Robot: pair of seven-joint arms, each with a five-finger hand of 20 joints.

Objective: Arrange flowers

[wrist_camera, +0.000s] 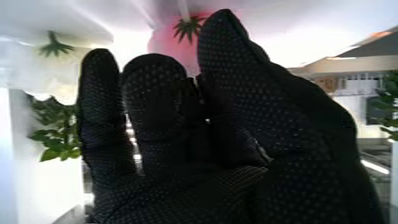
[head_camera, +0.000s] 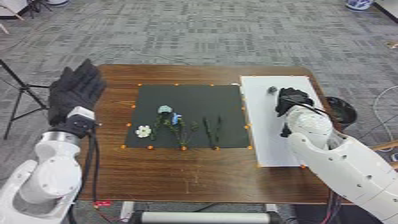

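Head view: to the left of my right hand [head_camera: 293,101], its fingers [wrist_camera: 153,92] curled and partly closed, blue flowers [head_camera: 176,119] lay on the dark mat [head_camera: 191,95]. Their crowded stems [head_camera: 185,136] could have snagged, dragging a neighbour along when I lifted one.

Reference: brown wooden table [head_camera: 187,182] | black tripod [head_camera: 24,88]: left of table, apart | dark round container [head_camera: 349,111]: just beside table's right edge | blue-and-white vessel [head_camera: 359,4]: beyond table's far right corner | grey carpet [head_camera: 195,37]: around table
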